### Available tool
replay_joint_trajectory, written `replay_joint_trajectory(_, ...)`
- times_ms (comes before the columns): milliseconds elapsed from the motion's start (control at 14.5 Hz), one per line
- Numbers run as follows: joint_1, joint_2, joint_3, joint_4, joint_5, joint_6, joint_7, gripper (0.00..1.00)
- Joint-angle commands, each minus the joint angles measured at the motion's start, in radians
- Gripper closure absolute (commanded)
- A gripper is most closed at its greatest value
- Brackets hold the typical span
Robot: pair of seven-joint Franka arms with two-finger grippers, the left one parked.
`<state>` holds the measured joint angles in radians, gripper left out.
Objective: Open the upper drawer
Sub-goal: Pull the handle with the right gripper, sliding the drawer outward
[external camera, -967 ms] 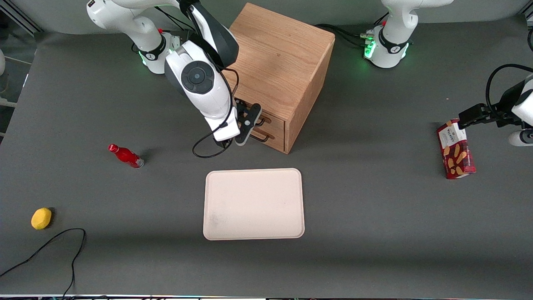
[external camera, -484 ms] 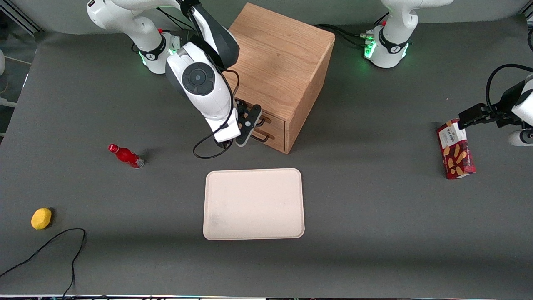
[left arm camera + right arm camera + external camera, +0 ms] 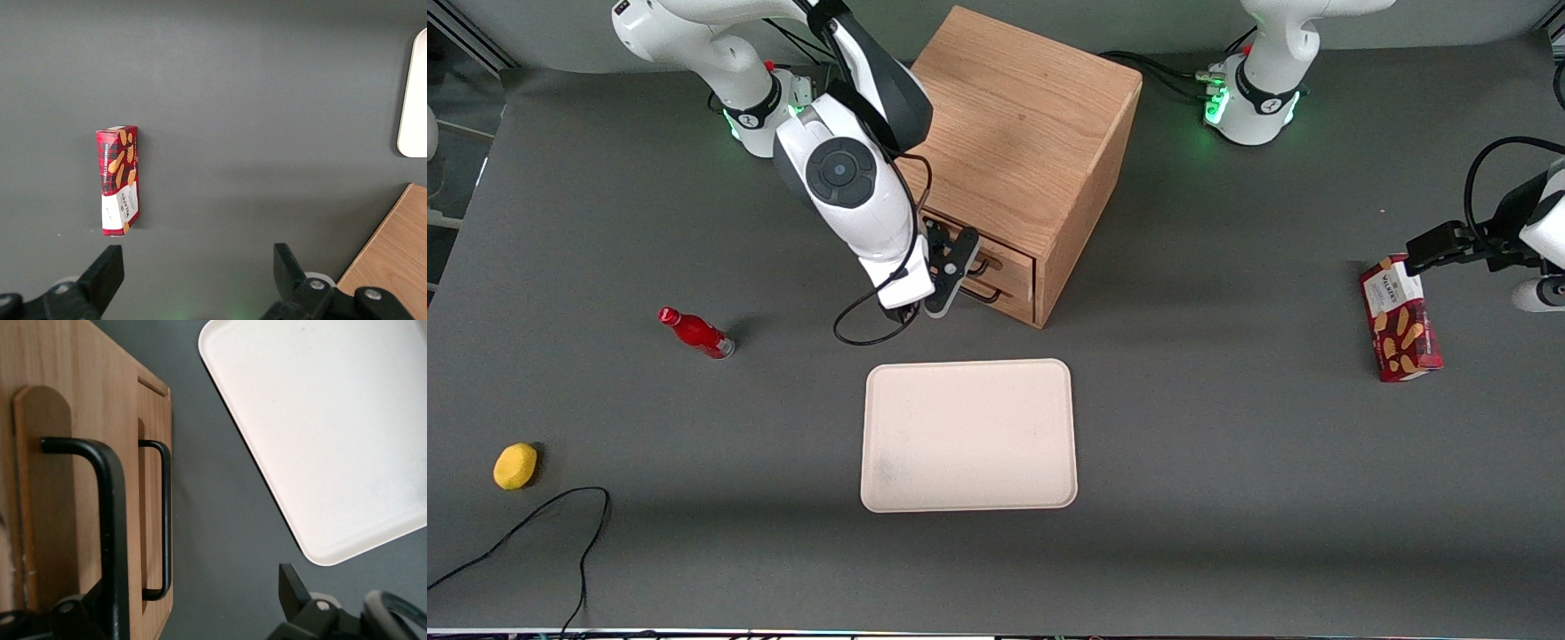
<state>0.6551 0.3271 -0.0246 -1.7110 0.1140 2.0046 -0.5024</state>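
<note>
The light-oak cabinet (image 3: pixel 1023 133) stands at the table's middle. Its upper drawer (image 3: pixel 1011 258) looks slightly open, a little out from the cabinet front. A thin black bar handle (image 3: pixel 981 264) crosses it, and the lower drawer (image 3: pixel 1009 298) sits just beneath with its own handle (image 3: pixel 164 520). My right gripper (image 3: pixel 945 271) hangs open directly in front of the drawers. In the right wrist view the upper drawer (image 3: pixel 40 507) fills one side. Its handle (image 3: pixel 115 533) runs just inside one finger (image 3: pixel 80 613) of the gripper (image 3: pixel 190 587). The other finger (image 3: pixel 291 587) is far from the handle, over bare table.
A cream tray (image 3: pixel 969 436) lies nearer the front camera than the cabinet. A red bottle (image 3: pixel 695 332), a lemon (image 3: pixel 515 466) and a black cable (image 3: pixel 534 524) lie toward the working arm's end. A red biscuit box (image 3: pixel 1400 318) lies toward the parked arm's end.
The right arm's wrist and gripper have shifted a little away from the cabinet front, toward the working arm's end. The upper drawer has come out a little.
</note>
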Motion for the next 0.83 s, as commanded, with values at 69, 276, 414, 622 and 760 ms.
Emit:
replay_joint_trajectory(69, -0.012, 0.013, -0.001, 0.030, -0.008, 0.006, -0.030, 0.00)
replay_joint_trajectory(276, -0.026, 0.027, -0.001, 0.054, -0.007, 0.002, -0.028, 0.00)
replay_joint_trajectory(414, -0.028, 0.029, -0.001, 0.054, -0.008, 0.002, -0.042, 0.00)
replay_joint_trajectory(622, -0.048, 0.041, -0.003, 0.059, -0.008, 0.003, -0.068, 0.00)
replay_joint_trajectory(760, -0.055, 0.056, -0.003, 0.073, -0.010, 0.002, -0.079, 0.00)
